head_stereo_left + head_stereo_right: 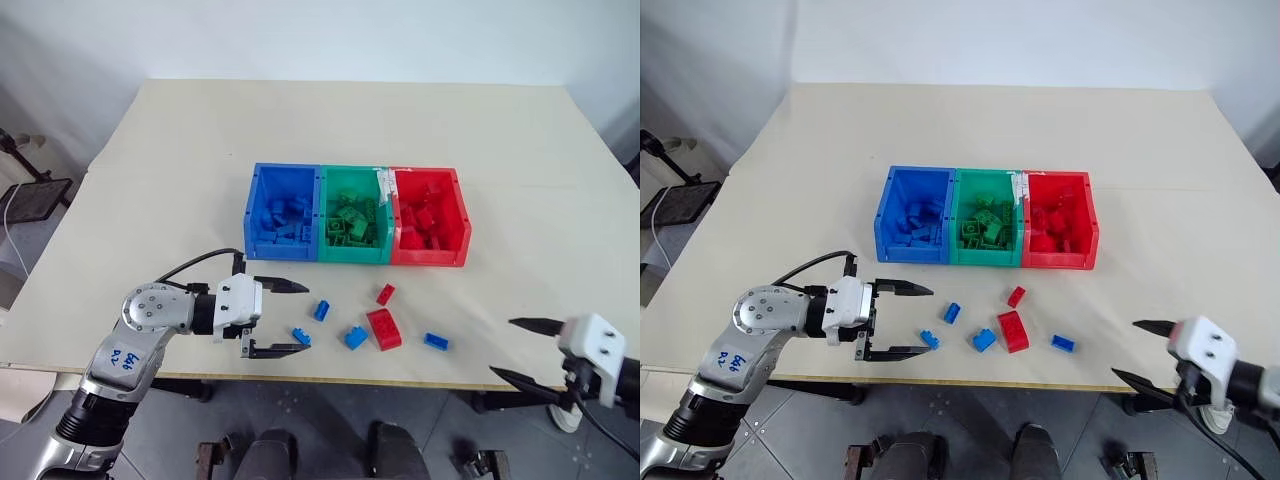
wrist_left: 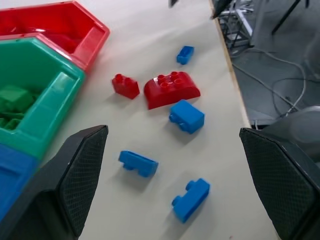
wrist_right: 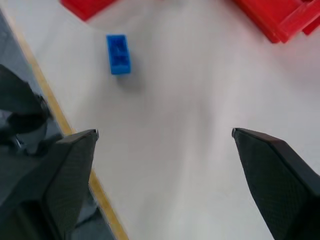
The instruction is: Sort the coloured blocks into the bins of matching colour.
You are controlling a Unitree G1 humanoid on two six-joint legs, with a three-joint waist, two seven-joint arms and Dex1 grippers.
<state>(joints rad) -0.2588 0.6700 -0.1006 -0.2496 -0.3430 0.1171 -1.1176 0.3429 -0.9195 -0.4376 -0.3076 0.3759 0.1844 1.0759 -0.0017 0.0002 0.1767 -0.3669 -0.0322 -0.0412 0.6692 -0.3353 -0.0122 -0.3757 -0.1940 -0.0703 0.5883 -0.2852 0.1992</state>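
With both hands released and empty, the left hand (image 1: pixel 277 317) faces the loose blue and red studded plastic bricks (image 1: pixel 383 329) lying on the pale bench (image 1: pixel 150 180) before the three joined plastic bins (image 1: pixel 356 215), so it likely must reach the nearest small blue brick (image 1: pixel 301 336) and close

A large beige table (image 1: pixel 480 140) with a light wooden edge is seen before a white wall (image 1: pixel 300 35). Below it, a grey floor (image 1: pixel 330 420) is visible. At the far left, a black stand (image 1: pixel 35 200) with a white cable (image 1: pixel 12 225) is placed beside the table.
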